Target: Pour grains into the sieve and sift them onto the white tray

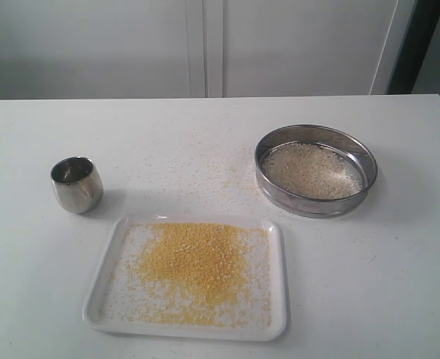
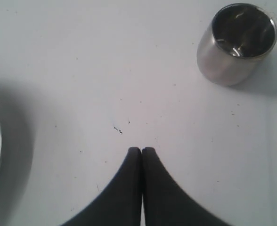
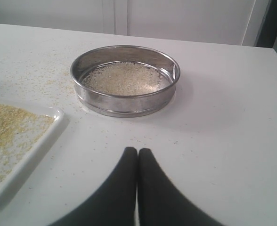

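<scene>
Here left hand (image 2: 141,150) and right hand (image 3: 137,150) rest pressed together, empty; whitish grains (image 1: 312,170) lie in the round steel sieve (image 1: 313,203)

Only the fingertips of each arm are visible. The left end effector (image 2: 141,149) ends in two matte black fingers (image 2: 124,188), smooth and plain. Each is broad at the base and sweeps in a concave curve to a narrow, rounded tip. The right end effector (image 3: 137,150) carries the same pair of black fingers (image 3: 159,193), alike in shape and finish, with a thin pale seam line between them.
</scene>
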`<act>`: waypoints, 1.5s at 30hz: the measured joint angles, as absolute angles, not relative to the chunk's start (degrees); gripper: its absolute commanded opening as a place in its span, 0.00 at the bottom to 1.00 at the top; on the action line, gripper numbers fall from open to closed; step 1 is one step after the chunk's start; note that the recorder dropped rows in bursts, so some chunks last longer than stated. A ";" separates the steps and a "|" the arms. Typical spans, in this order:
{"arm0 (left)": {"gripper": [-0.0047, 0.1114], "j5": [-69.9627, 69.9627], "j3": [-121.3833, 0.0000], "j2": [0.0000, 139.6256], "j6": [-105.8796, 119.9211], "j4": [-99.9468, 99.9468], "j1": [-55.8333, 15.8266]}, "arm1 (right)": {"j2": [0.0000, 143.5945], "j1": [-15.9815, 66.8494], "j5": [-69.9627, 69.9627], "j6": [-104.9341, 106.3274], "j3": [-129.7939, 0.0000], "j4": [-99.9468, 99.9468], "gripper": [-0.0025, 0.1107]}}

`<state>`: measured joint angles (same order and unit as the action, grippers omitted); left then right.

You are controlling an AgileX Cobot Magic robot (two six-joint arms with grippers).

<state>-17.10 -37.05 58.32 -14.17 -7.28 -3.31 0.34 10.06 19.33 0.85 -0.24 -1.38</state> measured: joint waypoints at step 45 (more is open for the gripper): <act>0.04 -14.68 -5.36 8.72 -10.39 -4.33 -2.47 | 0.34 10.06 19.47 0.95 -0.24 -1.26 0.02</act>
<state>-14.68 -5.36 8.72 -10.39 -4.33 -2.47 0.34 10.06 19.47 0.95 -0.24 -1.26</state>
